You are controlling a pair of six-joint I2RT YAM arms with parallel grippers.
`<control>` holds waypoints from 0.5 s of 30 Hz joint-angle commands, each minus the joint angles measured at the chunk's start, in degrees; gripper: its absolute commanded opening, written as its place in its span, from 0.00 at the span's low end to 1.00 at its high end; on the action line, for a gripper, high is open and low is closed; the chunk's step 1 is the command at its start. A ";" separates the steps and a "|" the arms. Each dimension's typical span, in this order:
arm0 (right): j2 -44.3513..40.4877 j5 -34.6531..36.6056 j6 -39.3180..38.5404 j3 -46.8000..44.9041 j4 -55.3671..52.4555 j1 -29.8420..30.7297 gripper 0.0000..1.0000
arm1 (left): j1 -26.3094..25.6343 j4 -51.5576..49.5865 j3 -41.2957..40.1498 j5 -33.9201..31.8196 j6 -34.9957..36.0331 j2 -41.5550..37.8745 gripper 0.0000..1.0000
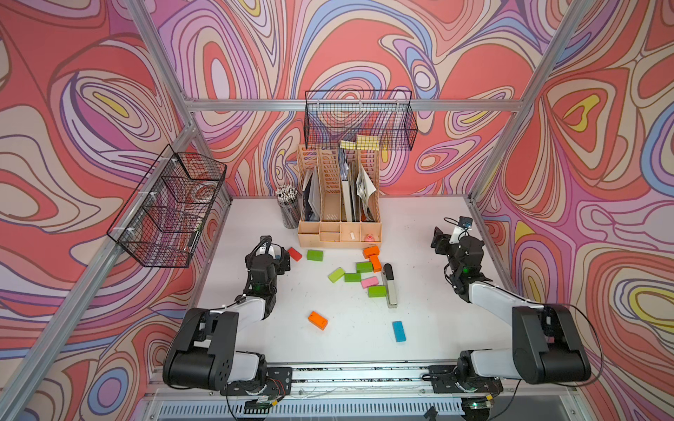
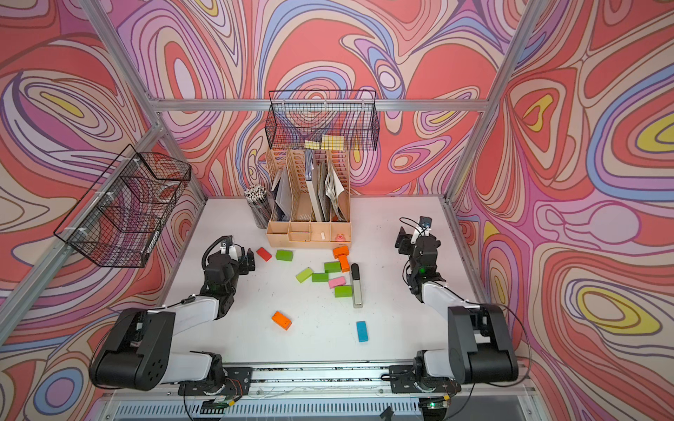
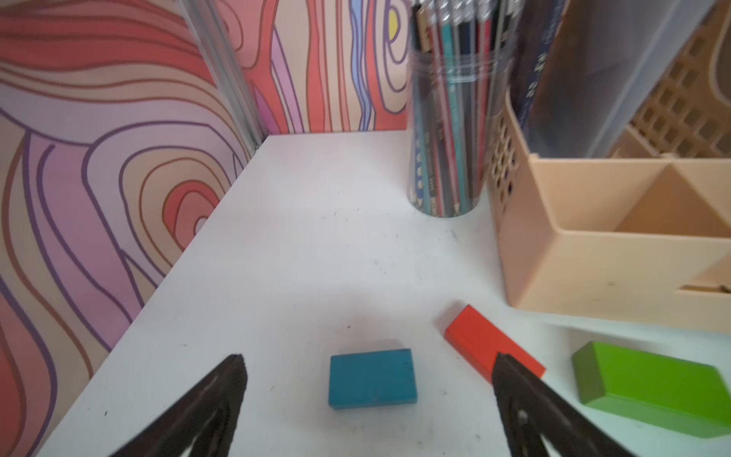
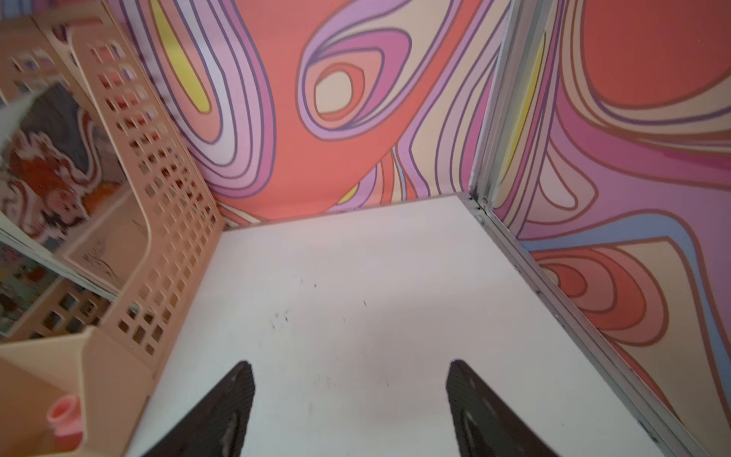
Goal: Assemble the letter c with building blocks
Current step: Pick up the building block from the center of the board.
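Left gripper (image 3: 368, 359), wide-jawed, is lining up on the blue brick (image 3: 372, 378) near the organizer (image 3: 593, 269), probably needing descent; right gripper (image 4: 350, 363) is moving open.

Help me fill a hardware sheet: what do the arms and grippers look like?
The left arm and right arm alternate white links with black joint housings; black cables loop alongside, a green light near each wrist. The left gripper and right gripper have black, tapering, ridged fingers.

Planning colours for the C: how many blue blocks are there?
2. One blue block lies alone near the front of the table; a second blue block lies by the open left gripper, beside the red block. Others may be hidden.
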 commanded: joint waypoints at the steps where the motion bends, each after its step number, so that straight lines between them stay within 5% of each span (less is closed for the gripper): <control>1: -2.78 -6.54 6.43 6.00 -22.52 -0.05 0.80 | -1.97 -15.75 5.64 -2.38 -3.32 -4.89 0.96; 8: -4.05 -18.33 11.86 10.75 -39.63 1.44 0.83 | -2.94 -31.92 13.18 16.42 -16.93 -8.30 0.88; 11: -4.84 -19.57 12.35 10.48 -44.24 3.61 0.74 | -3.97 -35.94 14.16 23.33 -20.25 -9.10 0.86; 15: -5.88 -19.08 12.83 10.28 -48.82 7.02 0.71 | -6.50 -43.46 15.52 25.27 -22.25 -10.85 0.81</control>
